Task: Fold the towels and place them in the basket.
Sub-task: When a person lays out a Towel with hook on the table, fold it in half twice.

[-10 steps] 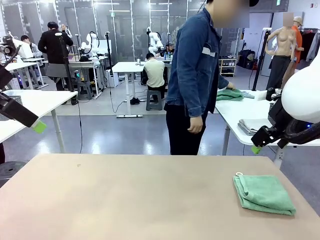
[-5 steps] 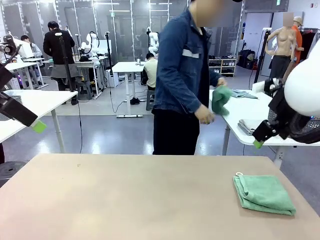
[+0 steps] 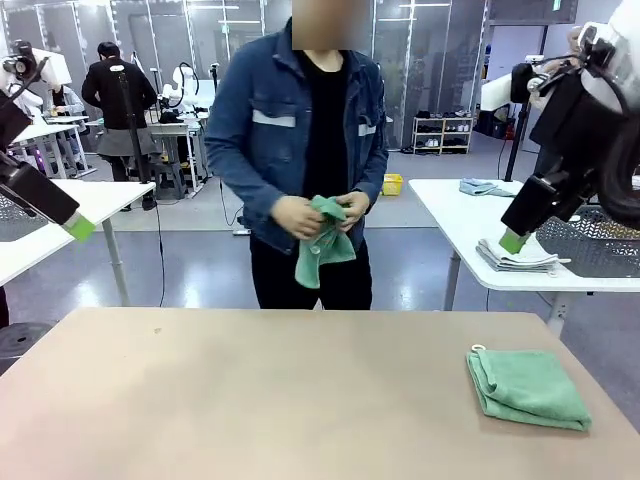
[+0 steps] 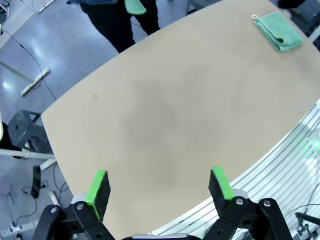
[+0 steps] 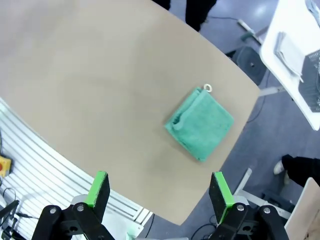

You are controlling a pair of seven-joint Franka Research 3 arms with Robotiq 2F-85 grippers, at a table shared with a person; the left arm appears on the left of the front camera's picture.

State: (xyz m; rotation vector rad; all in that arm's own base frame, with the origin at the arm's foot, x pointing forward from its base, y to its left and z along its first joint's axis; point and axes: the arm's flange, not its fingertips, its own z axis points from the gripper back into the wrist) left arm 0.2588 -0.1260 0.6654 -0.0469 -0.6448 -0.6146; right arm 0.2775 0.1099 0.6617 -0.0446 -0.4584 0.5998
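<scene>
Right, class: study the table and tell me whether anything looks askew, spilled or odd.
Nothing stands out. One folded towel lies flat near the table's right end, nothing spilled or damaged around it. The person at the far side holds a second towel, bunched and not yet folded.

You log, bottom edge: left gripper (image 4: 159, 184), with black linkage, silver screws and green pads (image 4: 98, 187). The right gripper (image 5: 159, 187) has the same build. Upper right: right arm (image 3: 615, 60), white shell with black cable. Upper centre: person (image 3: 322, 140) in blue denim jacket (image 3: 250, 130), black shirt, black trousers.
</scene>
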